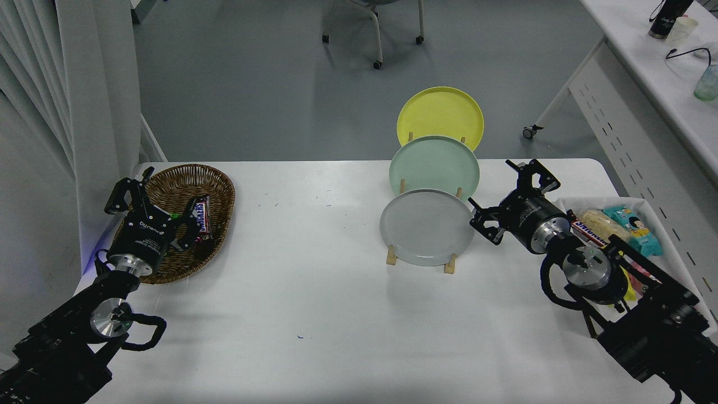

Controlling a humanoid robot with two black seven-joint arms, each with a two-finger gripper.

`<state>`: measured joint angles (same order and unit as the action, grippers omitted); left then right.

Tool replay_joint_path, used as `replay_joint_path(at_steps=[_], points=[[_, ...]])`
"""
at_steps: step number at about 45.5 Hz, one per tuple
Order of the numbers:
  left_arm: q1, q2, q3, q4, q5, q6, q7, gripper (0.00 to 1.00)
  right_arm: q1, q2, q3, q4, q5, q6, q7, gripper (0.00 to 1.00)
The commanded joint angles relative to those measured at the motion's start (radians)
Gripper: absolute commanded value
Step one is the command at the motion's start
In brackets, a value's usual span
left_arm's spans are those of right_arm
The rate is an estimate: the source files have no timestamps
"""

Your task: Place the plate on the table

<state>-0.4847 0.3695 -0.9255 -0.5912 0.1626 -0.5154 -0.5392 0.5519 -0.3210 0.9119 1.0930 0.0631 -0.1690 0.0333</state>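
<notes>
The light grey plate [426, 226] stands upright at the front of a wooden rack [449, 265] on the white table [314, 303]. A mint green plate [435, 165] and a yellow plate [440, 116] stand behind it in the same rack. My right gripper [505, 196] is open and empty, just right of the grey plate's right rim and apart from it. My left gripper [151, 202] is open and parked at the left, over a wicker basket [216, 185].
The basket holds candy bars [202, 214]. A white tray [681, 252] with snack packets lies at the table's right edge, under my right arm. A white perforated desk [634, 123] stands at the far right. A chair base [376, 33] is on the floor beyond.
</notes>
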Motion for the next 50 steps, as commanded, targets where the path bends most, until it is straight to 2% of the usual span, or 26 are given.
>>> replay_joint_path(at_steps=[1, 22, 25, 33, 39, 50], points=[[0.000, 0.000, 0.000, -0.001, 0.000, 0.000, -0.001, 0.98, -0.001, -0.006, 0.010, 0.027, 0.003, -0.053, -0.006, 0.99], [0.000, 0.000, -0.001, 0.001, 0.000, 0.000, -0.001, 0.98, -0.012, -0.023, -0.004, 0.084, 0.006, -0.112, -0.050, 0.99], [0.000, 0.000, -0.001, 0.001, 0.000, 0.000, -0.001, 0.98, -0.004, -0.030, -0.004, 0.082, 0.033, -0.121, -0.050, 0.99], [0.000, 0.000, -0.001, 0.001, 0.000, 0.000, -0.001, 0.98, 0.065, -0.032, -0.002, 0.074, 0.110, -0.233, -0.056, 0.99], [0.002, -0.001, -0.001, 0.001, 0.000, 0.000, -0.001, 0.98, 0.076, -0.033, -0.001, 0.080, 0.118, -0.260, -0.102, 0.99], [0.002, -0.001, -0.001, 0.001, 0.000, 0.000, -0.001, 0.98, 0.068, -0.052, -0.005, 0.111, 0.194, -0.300, -0.102, 0.99]])
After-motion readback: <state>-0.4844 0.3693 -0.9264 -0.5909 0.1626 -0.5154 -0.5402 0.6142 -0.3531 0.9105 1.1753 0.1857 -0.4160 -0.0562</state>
